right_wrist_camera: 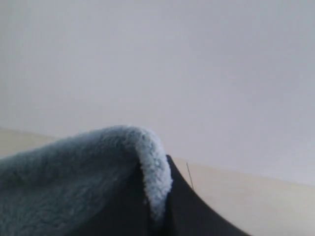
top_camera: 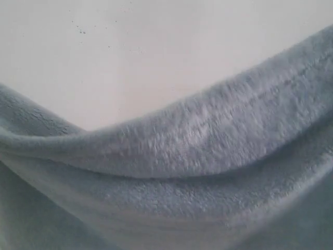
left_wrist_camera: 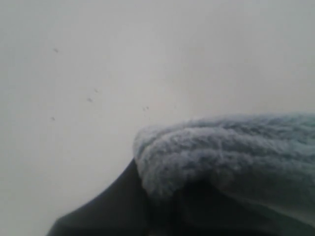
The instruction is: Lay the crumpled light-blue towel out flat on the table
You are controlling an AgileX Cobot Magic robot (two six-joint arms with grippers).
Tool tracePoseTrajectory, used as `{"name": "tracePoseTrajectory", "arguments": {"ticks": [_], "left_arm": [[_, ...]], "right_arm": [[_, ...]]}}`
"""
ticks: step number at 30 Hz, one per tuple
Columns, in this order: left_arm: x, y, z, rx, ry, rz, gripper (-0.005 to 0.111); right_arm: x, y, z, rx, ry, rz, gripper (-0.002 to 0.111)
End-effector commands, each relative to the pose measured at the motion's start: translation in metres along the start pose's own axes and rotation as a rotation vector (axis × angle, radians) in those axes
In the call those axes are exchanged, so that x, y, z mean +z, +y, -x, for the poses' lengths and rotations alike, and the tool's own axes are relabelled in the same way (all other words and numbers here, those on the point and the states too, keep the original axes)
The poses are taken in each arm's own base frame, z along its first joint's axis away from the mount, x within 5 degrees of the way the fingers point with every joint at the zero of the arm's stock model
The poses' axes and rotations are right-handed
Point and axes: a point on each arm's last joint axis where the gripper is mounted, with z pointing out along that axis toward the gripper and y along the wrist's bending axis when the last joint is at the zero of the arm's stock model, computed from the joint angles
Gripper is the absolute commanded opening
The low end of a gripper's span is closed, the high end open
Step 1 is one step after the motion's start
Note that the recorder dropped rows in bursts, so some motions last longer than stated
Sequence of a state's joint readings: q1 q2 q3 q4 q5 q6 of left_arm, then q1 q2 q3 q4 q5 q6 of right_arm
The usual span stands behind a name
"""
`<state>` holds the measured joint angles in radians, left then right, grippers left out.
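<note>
The large light-blue fluffy terry towel is off the table and hangs as a slack band. In the exterior view it runs from nine o'clock, dips slightly just left of centre, and climbs to two o'clock, filling everything toward six. It looks soft, limp and light, with a thick pile that should grip well but bunches and folds on itself. I judge the hemmed edge and corners are the places to hold it.

My right gripper has dark fingers on both sides of a folded rim of cloth, so it appears pinched shut on the towel. My left gripper shows only as a dark shape buried under a rolled edge, and its jaws are closed.

Below the right claw lies the pale beige wood-look table, with the plain white wall behind. I see nothing else in the way, though the cloth hides most of the scene.
</note>
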<state>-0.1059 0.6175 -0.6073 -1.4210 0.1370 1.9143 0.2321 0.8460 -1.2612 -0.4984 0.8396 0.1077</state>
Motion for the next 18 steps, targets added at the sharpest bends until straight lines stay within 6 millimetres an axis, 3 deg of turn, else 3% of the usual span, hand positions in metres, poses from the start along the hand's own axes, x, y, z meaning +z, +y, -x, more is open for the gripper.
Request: {"name": "tracePoseTrajectory", "arguments": {"ticks": [1,6,8,9,13,18], "left_arm": [[0.052,-0.017,-0.05,-0.026,0.249,-0.119,0.004],[0.097,-0.04,-0.104,-0.055,0.483,-0.253,0.004],[0.114,-0.05,-0.129,-0.07,0.578,-0.307,0.004],[0.127,-0.061,-0.152,-0.084,0.663,-0.356,0.004],[0.145,-0.075,-0.183,-0.1,0.761,-0.41,0.004],[0.166,-0.078,-0.196,-0.103,0.785,-0.423,0.004]], "right_arm": [[0.077,0.029,-0.015,-0.113,0.254,0.017,0.0],[0.163,0.068,-0.048,-0.22,0.485,0.051,0.0],[0.193,0.084,-0.067,-0.25,0.574,0.063,0.0],[0.215,0.097,-0.085,-0.28,0.645,0.084,0.0],[0.253,0.118,-0.115,-0.302,0.698,0.09,0.0],[0.283,0.127,-0.136,-0.343,0.667,-0.003,0.0]]}}
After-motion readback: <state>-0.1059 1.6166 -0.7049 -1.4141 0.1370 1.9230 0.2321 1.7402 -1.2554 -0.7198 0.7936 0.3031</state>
